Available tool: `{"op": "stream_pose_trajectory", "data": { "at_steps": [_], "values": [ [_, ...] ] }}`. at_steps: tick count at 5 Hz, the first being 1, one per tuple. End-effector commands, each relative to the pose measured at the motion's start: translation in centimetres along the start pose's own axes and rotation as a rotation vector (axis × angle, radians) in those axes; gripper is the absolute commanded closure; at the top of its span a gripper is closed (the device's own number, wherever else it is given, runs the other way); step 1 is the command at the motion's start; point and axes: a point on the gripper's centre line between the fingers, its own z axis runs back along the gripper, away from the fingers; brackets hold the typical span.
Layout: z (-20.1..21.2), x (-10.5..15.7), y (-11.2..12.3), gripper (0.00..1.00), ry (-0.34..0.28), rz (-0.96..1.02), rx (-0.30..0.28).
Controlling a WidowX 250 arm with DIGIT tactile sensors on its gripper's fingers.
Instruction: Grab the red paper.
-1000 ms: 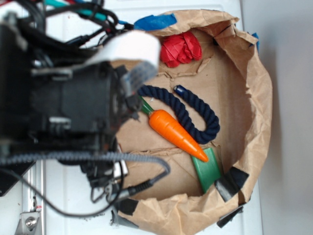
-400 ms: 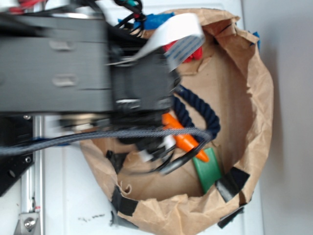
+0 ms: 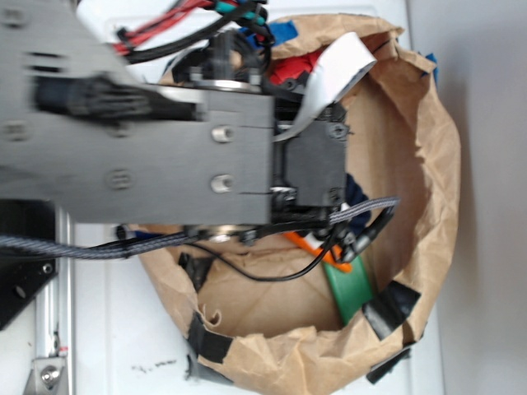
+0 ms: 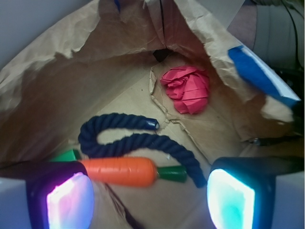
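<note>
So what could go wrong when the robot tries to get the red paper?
The gripper hangs open over the orange carrot and dark blue rope, while the red paper sits farther off in a corner, so closing here would probably catch the wrong thing. Reaching on, a finger might snag the rope or scrape the crinkly brown paper wall beside the wad.

Black arm [image 3: 165,156] w/ screws, white ribbon cable [image 3: 333,70], braided cable [image 3: 82,247]
</note>
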Motion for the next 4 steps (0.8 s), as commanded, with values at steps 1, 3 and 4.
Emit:
{"op": "stream_pose_trajectory", "data": {
  "at_steps": [1, 3, 4],
  "values": [
    [-1.2, 2.8, 0.3, 0.0, -0.121, 0.07, -0.081],
    [-3.7, 2.7, 1.1, 0.0, -0.122, 0.092, -0.134],
    [-4.8, 2.6, 1.2, 0.0, -0.116, 0.091, -0.123]
  ]
}}
